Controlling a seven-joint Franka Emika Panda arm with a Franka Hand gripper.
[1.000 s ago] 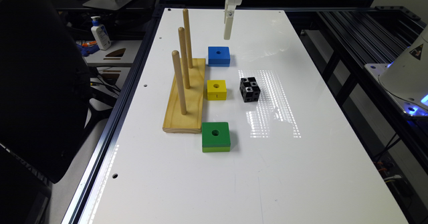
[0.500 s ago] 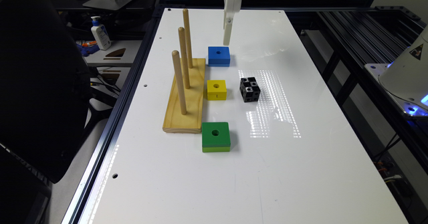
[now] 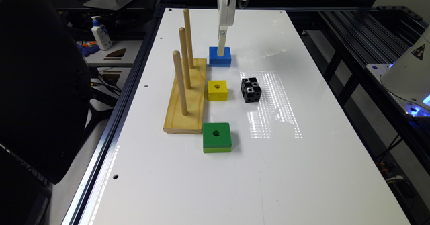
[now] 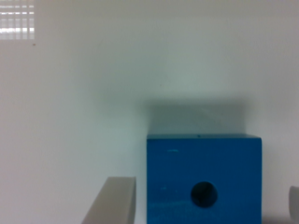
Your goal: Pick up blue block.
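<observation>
Gripper [image 3: 221, 52] lower than a second ago, now at blue block [image 4: 203, 179]; jaws spread wide, straddling block sides, not clamped.

Overhead light is glaring in a dotted patch on the white table [image 3: 302, 84] beside the black cube [image 3: 251, 89]; the wrist view is looking soft (slightly blurred), with the blue block [image 4: 203, 179] casting a dim shadow.

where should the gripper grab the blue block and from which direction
Take the blue block by two opposite flat side walls, coming straight down from above. It lies flat on the white table with its centre hole facing up, so the side walls are parallel and free. In the wrist view the gripper is open, one finger on each side of it.
</observation>
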